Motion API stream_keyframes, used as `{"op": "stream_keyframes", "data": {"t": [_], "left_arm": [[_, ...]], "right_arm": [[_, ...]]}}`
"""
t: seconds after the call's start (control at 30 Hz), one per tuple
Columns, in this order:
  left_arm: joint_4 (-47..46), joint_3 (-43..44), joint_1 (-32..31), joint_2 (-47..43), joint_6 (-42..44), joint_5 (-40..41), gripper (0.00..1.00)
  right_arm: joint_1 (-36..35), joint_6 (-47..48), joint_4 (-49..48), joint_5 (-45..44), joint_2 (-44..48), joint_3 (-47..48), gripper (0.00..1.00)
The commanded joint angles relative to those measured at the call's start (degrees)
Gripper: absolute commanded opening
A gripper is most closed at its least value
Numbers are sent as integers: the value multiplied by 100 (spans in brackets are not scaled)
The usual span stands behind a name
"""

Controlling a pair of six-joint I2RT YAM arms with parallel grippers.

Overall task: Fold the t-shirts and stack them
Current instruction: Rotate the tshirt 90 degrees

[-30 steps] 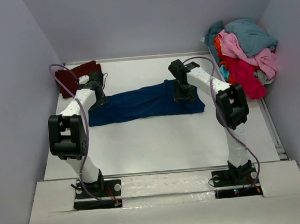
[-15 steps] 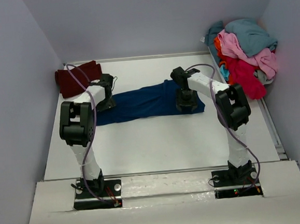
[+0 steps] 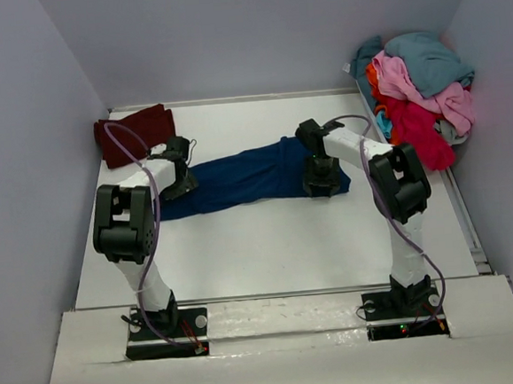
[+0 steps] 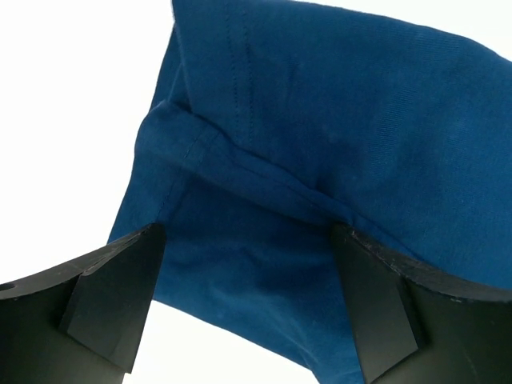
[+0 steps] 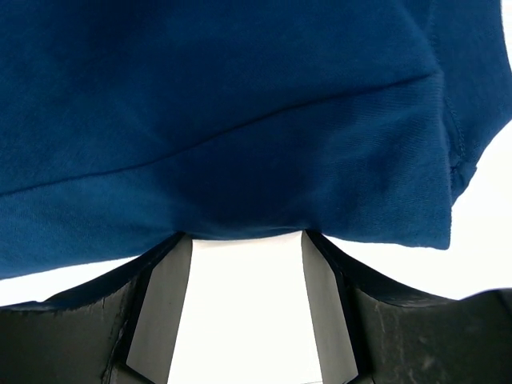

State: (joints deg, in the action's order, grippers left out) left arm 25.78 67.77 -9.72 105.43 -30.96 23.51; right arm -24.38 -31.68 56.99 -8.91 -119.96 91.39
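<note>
Your left tool (image 4: 244,236) gapes wide over the navy t-shirt (image 3: 238,180), your right tool (image 5: 246,240) sits partly open at its edge, neither gripping cloth.

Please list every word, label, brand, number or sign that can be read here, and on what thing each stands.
None can be read.
The dark blue cloth t-shirt on the white table shows only plain fabric and seams.
The folded dark maroon t-shirt and the heap of teal, pink and red t-shirts show no print, and the small white tag at the heap's left edge is too small to read.
</note>
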Motion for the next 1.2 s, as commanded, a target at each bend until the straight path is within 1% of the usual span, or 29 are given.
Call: {"op": "stream_keyframes", "data": {"t": [0.0, 0.23, 0.37, 0.4, 0.53, 0.57, 0.67, 0.73, 0.77, 0.8, 0.87, 1.0, 1.17], "left_arm": [[560, -571, -30, -66, 2, -443, 99], [516, -1046, -30, -435, 20, -470, 99], [542, -1353, -83, -716, 2, -558, 99], [577, -1406, -144, -847, -6, -566, 99], [735, -1652, -373, -1208, -111, -619, 99], [753, -1705, -486, -1287, -121, -715, 99], [902, -1644, -610, -1428, -235, -794, 99], [911, -1522, -610, -1411, -200, -848, 99], [937, -1277, -610, -1350, -174, -769, 99], [1059, -1101, -610, -1193, -147, -551, 99], [1148, -689, -610, -1060, -42, -435, 99], [1271, -186, -610, -831, 2, -286, 99], [1272, 157, -610, -901, -15, 13, 99]], "right_arm": [[354, -145, -250, -6, 123, 132, 63], [724, -66, -101, -6, -71, 677, 64], [961, -14, 101, -15, -308, 1256, 64], [962, -5, 223, -23, -387, 1615, 64], [1014, 39, 602, -23, -931, 2477, 64], [1014, 65, 698, -23, -1185, 2950, 64], [1014, 83, 1059, 64, -1485, 3637, 63], [1014, 83, 972, 117, -1408, 3544, 63], [1014, 92, 893, 126, -1311, 3413, 63], [1014, 101, 727, 109, -1067, 3081, 63], [1014, 136, 638, 117, -881, 2754, 63], [1014, 171, 778, 82, -617, 2638, 63], [1014, 241, 743, 73, -353, 2497, 64]]}}
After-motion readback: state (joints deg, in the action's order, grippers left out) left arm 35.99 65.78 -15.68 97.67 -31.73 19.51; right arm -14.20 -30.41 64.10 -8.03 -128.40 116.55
